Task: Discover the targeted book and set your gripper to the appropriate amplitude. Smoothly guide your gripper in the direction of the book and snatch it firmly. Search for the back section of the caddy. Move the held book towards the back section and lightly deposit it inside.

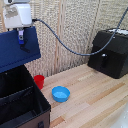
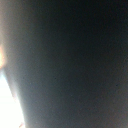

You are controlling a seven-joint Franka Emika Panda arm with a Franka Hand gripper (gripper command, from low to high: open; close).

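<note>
My gripper (image 1: 21,40) is at the upper left of the exterior view, shut on the top edge of the dark navy-blue book (image 1: 17,50). The book hangs tilted in the air above the black fabric caddy (image 1: 40,107), which fills the lower left corner. A black divider (image 1: 17,94) splits the caddy into two compartments; the book's lower edge is over the back section (image 1: 15,82). In the wrist view the book's dark cover (image 2: 75,65) fills nearly the whole picture, blurred, and the fingers do not show.
A red cup (image 1: 39,81) stands beside the caddy. A light-blue bowl (image 1: 61,93) sits on the wooden table (image 1: 95,100). A black hard-shelled appliance (image 1: 110,52) with a front handle stands at the exterior view's right. A cable (image 1: 65,45) runs from the arm.
</note>
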